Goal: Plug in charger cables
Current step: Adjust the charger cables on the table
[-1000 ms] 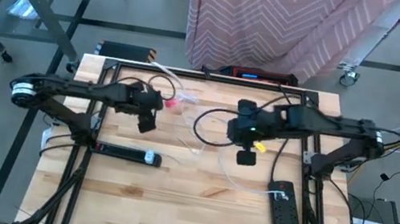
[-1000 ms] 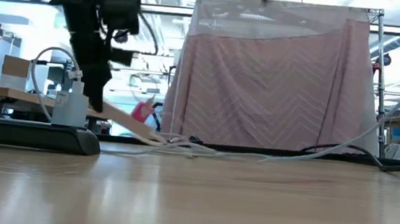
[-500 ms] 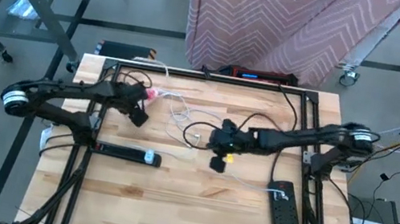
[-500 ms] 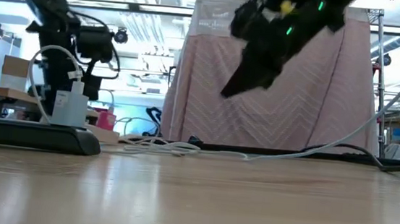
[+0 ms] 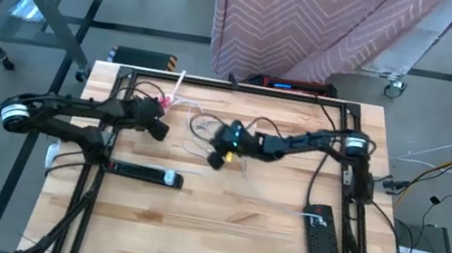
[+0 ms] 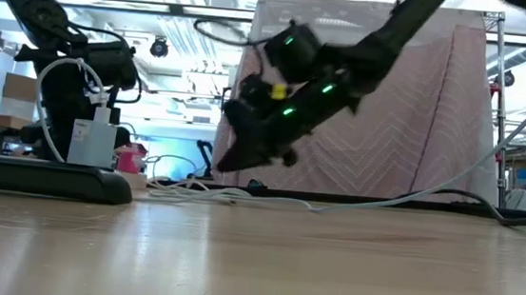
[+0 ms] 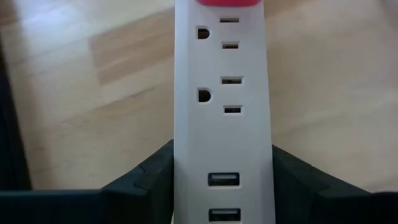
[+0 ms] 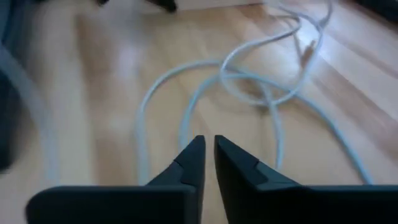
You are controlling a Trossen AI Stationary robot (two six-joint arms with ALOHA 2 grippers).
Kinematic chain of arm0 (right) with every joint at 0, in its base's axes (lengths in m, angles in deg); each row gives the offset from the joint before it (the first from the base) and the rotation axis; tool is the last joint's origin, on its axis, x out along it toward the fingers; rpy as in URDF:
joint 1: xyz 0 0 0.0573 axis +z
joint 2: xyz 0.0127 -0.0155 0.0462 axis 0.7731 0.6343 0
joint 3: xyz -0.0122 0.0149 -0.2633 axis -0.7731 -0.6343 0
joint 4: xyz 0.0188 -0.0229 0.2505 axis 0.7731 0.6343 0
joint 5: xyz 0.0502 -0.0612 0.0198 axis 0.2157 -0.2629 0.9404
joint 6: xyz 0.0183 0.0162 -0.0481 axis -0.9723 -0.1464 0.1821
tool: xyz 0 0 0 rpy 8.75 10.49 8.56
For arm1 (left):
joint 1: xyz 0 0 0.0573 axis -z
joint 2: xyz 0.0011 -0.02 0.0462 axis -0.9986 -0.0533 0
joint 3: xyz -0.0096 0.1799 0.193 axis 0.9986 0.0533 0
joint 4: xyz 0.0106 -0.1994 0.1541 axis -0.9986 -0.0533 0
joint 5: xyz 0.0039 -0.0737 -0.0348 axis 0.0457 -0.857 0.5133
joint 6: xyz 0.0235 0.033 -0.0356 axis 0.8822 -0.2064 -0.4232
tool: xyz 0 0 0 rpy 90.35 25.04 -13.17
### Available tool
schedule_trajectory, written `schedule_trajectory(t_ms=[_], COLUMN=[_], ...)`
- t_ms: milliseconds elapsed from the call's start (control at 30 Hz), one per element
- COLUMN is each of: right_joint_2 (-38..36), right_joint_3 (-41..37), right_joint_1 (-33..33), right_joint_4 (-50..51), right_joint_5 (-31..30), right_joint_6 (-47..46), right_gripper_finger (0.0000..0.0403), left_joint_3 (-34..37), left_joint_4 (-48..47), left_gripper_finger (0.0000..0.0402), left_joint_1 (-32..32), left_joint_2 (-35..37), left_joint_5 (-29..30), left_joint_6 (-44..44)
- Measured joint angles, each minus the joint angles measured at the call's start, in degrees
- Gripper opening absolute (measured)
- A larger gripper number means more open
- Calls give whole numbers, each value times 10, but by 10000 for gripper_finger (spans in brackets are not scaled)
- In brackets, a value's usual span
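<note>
Several thin white charger cables (image 8: pixel 249 87) looped before the nearly closed, empty right end effector (image 8: pixel 208 152).

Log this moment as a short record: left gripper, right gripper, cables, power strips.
left gripper: clamped on the sides of the white power strip, at the table's far left
right gripper: fingers nearly closed, empty, low over the loose white cables
red-pink plug: seated at the white strip's end
black power strips: two on the table, each with a white plug in it
</note>
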Motion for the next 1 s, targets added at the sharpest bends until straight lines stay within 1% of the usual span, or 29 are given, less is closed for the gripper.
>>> schedule_trajectory(t_ms=[100, 167, 267, 300, 367, 433, 533, 633, 700, 767, 867, 1000], right_joint_2=[52, 74, 107, 117, 132, 136, 121, 99, 79, 65, 42, 11], right_joint_3=[57, 94, 158, 177, 214, 233, 232, 225, 214, 203, 185, 142], right_joint_1=[-20, -27, -34, -35, -35, -32, -26, -21, -20, -21, -21, -9], right_joint_4=[1, 26, 113, 162, 233, 291, 389, 486, 529, 563, 626, 698], right_joint_5=[24, 30, 32, 31, 30, 15, -12, -69, -81, -77, -58, 9], right_joint_6=[2, 4, -4, -6, -1, 11, 13, 8, 8, 3, -21, -77], right_gripper_finger=[50, 68, 86, 89, 91, 87, 70, 46, 28, 9, 4, 1], left_joint_3=[11, 14, 13, 14, 16, 17, 23, 30, 33, 34, 34, 34], left_joint_4=[20, 27, 30, 31, 31, 30, 31, 33, 33, 33, 33, 32], left_gripper_finger=[186, 192, 196, 197, 196, 193, 188, 187, 189, 191, 191, 185], left_joint_1=[0, 0, 0, 0, 0, 0, 0, 0, 0, 0, 0, 0], left_joint_2=[1, 4, 5, 5, 4, 4, 4, 4, 4, 4, 4, 4], left_joint_5=[16, 25, 25, 25, 33, 44, 51, 58, 64, 68, 68, 68], left_joint_6=[-20, -23, 9, 12, 12, 16, 16, 16, 16, 16, 16, 15])
